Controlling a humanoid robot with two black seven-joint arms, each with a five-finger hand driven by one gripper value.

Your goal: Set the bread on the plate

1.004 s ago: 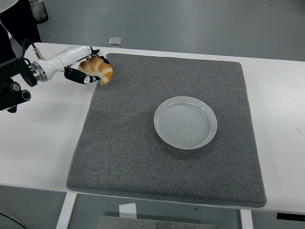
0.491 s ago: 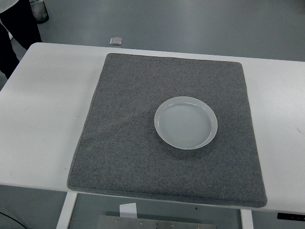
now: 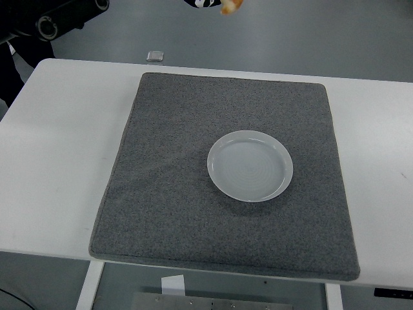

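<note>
Since a moment ago, when no arm showed at all, my left arm [image 3: 55,19] has come back in across the upper left of the frame. At the top edge, my left hand [image 3: 206,3] shows only as a black sliver with the golden-brown bread [image 3: 231,6] beside it; whether my fingers are clamped on it, I cannot tell. Below lies the round white plate [image 3: 250,166], bare, on the grey felt mat [image 3: 161,194] covering the white tabletop [image 3: 64,142]. Placing is not yet done: I judge carrying over and lowering remain.
</note>
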